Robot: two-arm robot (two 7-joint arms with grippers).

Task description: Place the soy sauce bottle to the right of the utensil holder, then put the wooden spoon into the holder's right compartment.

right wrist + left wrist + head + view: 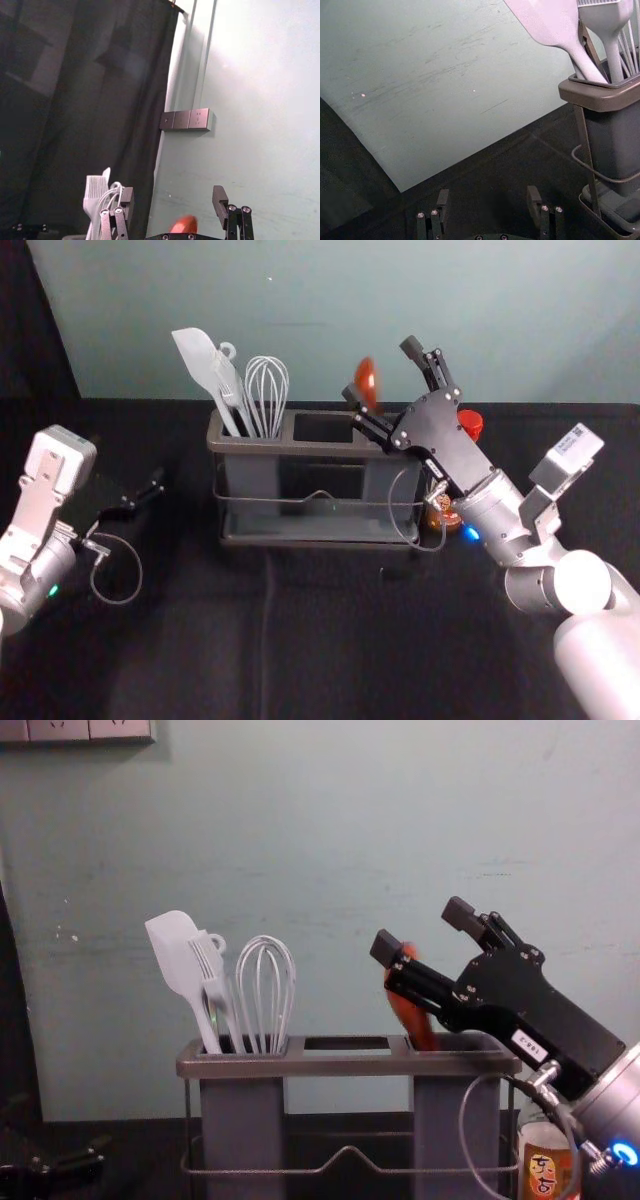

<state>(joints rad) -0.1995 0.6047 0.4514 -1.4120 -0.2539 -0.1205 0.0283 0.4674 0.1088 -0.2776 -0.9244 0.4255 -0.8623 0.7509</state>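
Above the right end of the utensil holder (300,448), where the right gripper (382,370) hangs with its fingers spread wide, gripping nothing, the wooden spoon (408,1010) leans in the right compartment (455,1110). The soy sauce bottle (470,424) stands just right of the holder. Left of it, the left gripper (152,488) waits, open and empty.
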